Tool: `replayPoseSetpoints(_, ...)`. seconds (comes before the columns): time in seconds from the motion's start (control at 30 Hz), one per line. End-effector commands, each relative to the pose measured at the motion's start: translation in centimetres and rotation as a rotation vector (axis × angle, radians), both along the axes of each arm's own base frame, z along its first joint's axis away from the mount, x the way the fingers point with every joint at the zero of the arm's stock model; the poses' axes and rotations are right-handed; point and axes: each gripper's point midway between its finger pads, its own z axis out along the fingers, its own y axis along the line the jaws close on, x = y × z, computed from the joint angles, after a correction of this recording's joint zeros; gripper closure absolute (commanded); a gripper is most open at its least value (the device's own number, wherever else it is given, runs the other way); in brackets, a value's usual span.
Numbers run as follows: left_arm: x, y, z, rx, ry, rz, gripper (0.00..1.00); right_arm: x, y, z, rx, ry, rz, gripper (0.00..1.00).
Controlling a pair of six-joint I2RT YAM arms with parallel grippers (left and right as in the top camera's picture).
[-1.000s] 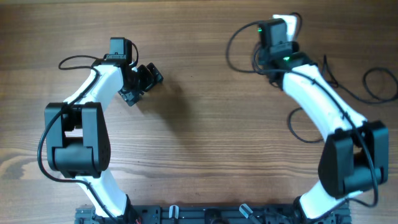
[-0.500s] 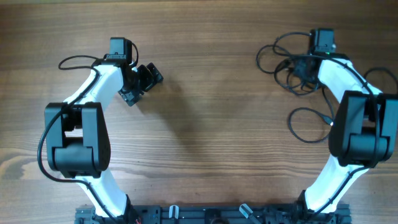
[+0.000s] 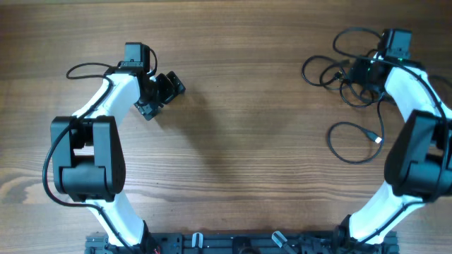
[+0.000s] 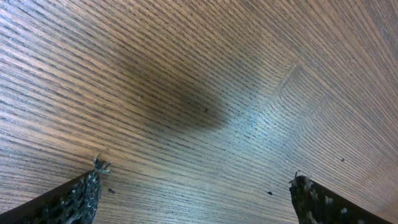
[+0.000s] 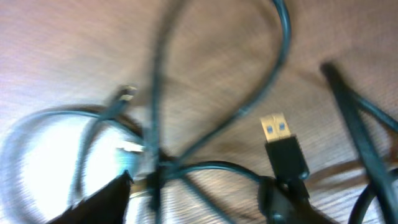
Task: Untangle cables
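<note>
Cables: a tangled clump of thin black cables [image 3: 339, 70] lies on the far right of the wooden table [image 3: 233, 141], its loops spilling left and toward the near edge.
Change in cables: a second ago the clump sat further left, nearer the top middle. It has been dragged right along with the arm and now spreads wider.
Separate cord: a loose loop [image 3: 330, 140] lies nearer the robot, apart from the clump, with a plug end [image 3: 377, 139] on its right side. It has not moved.
Close view of cables: the right wrist camera is blurred. It shows crossing cords [image 5: 283, 62], a USB plug [image 5: 278, 129] with a tan-gold metal end, and a small plug [image 5: 126, 93] further left.
Right gripper: the right gripper [image 5: 199, 186] sits over the clump with its fingers well apart. Thin cords run across the gap between the tips, and neither pad visibly pinches them.
Change in right gripper: it has moved further right.
Right arm: the white right arm [image 3: 409, 92] reaches along the right edge. From overhead, its wrist hides the right part of the clump.
Left gripper: the left gripper [image 4: 198, 186] is spread wide over bare wood, holding nothing.
Left arm: the left arm [image 3: 106, 99] is on the far left, well apart from the cables, in the same pose as before.
</note>
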Motion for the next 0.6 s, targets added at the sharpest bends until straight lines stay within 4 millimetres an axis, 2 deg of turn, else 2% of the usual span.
replayPoseSetpoints(0.0, -0.1, 0.3, -0.51, 0.015, 0.01, -0.002, 0.0, 1.3, 1.47, 4.83, 0.044, -0.118, 0.064, 0.0)
replayPoseSetpoints(0.2, -0.1, 0.3, -0.51, 0.015, 0.01, -0.002, 0.0, 1.32, 1.55, 4.92, 0.057, -0.123, 0.052, 0.0)
replayPoseSetpoints(0.37, -0.1, 0.3, -0.51, 0.015, 0.01, -0.002, 0.0, 1.38, 1.83, 4.96, 0.17, -0.137, -0.101, 0.0)
replayPoseSetpoints(0.57, -0.1, 0.3, -0.51, 0.015, 0.01, -0.002, 0.0, 1.44, 1.82, 4.99, 0.19, -0.141, -0.133, 0.0)
